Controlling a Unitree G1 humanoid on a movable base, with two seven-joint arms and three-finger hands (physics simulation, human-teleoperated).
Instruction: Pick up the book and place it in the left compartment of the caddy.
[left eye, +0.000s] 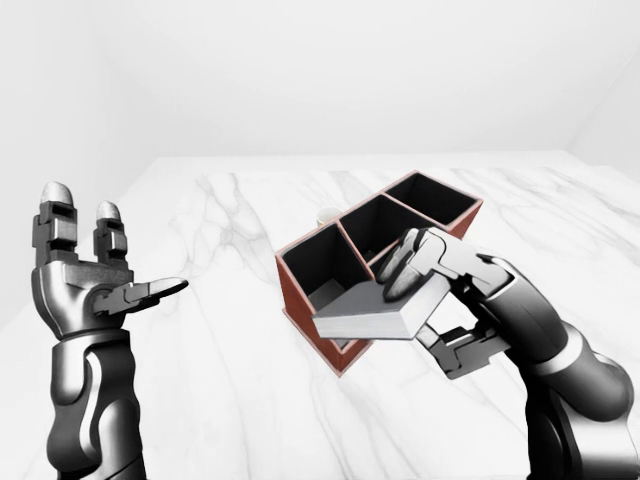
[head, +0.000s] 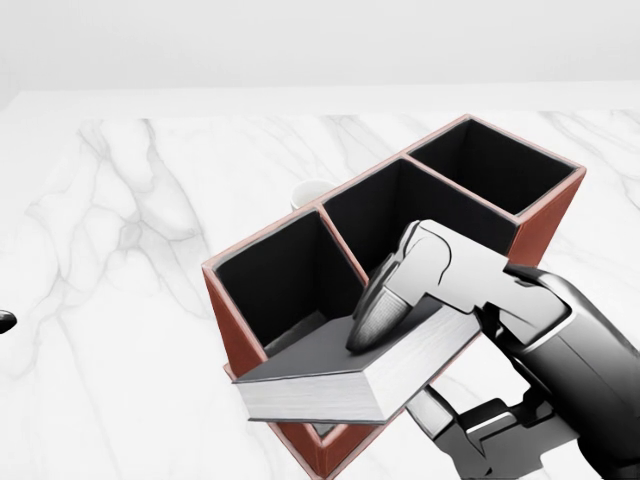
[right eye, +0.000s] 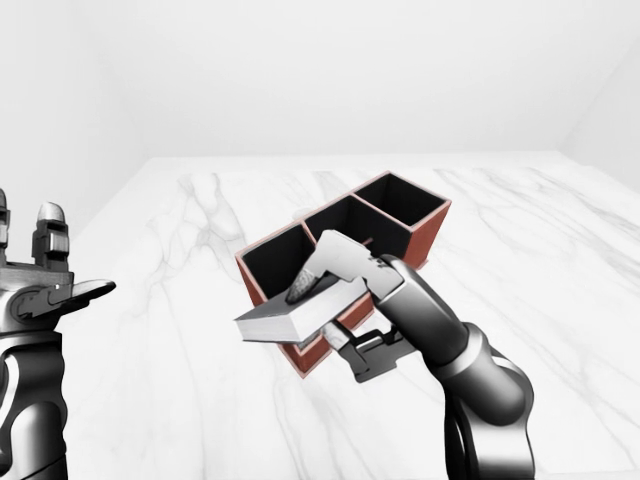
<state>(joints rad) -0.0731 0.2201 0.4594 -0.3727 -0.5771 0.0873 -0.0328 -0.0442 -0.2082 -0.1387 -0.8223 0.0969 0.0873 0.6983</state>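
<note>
Book (head: 340, 372) in the right hand (head: 440, 300), fingers clamped on its cover from above and a thumb coming up underneath, and it hangs over the near wall of the caddy (head: 232, 325), right at the left compartment. One end is still above that compartment, the other end sticks out past the caddy's near-left corner, page block showing. It lies close to flat, tilted only a little, and that's the worry: a book lying that flat looks wider than the opening, so if it's let go now it could bridge across the caddy's rim, or tip outward off the near wall onto the marble table (head: 120, 300). Tipping it up on end would likely be needed first.

Second risk: the grip sits toward one end of the book, so the free end could swing and knock the divider between the left and middle compartments. A hard push could shove the whole caddy, and a small white object (head: 312, 189) sits just beyond the caddy's far wall; hard to tell what it is.

Left hand (left eye: 85, 285) is raised well to the left of the caddy, fingers spread, holding nothing, no help if the book slips.
</note>
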